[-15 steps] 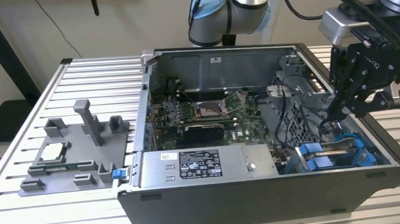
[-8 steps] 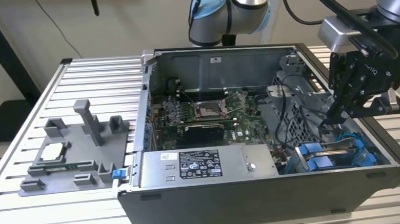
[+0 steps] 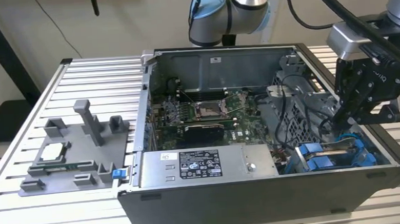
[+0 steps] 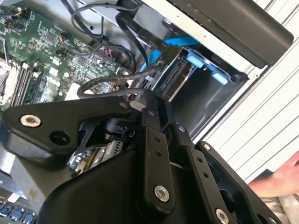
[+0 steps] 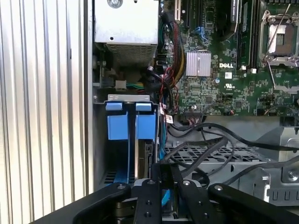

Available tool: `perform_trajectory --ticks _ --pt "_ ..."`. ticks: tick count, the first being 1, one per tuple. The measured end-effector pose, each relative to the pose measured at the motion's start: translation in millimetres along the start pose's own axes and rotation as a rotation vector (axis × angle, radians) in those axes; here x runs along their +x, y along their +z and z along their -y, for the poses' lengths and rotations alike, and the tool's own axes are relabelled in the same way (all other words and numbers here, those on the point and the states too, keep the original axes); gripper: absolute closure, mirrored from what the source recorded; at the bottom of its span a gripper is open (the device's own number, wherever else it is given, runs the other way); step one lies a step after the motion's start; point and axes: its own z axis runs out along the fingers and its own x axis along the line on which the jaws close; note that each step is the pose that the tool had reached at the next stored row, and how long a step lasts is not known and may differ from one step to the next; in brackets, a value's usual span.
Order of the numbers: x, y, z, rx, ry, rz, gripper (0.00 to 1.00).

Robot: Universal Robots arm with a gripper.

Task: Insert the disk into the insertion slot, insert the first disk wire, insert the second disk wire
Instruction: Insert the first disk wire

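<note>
The disk (image 5: 136, 156) stands edge-on in its blue carrier (image 5: 126, 126) inside the insertion slot (image 5: 99, 140) of the dark drive cage. The exterior view has this cage (image 3: 378, 151) at the near right corner of the open computer case. My gripper (image 3: 339, 119) hangs just above the cage, fingers pointing down. In both wrist views its black fingers (image 5: 148, 196) are drawn together. A black wire (image 4: 105, 85) loops in to the fingertips (image 4: 145, 103); the held end is hidden. A blue cable (image 4: 180, 43) runs by the bay.
The motherboard (image 3: 207, 109) with its open processor socket fills the case middle. A grey power-supply box (image 3: 203, 165) lies along the near wall. A grey fixture (image 3: 72, 154) holding parts stands on the slatted table at the exterior view's left. A person's hand (image 4: 280, 179) shows beside the case.
</note>
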Motion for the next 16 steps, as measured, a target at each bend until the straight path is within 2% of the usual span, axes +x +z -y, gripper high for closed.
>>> perform_trajectory --ticks 10,16 --pt "15.3 3.8 8.7 -0.0057 0.000 0.0005 1.00" --pt "16.2 4.6 9.6 -0.0060 0.001 0.0011 1.00"
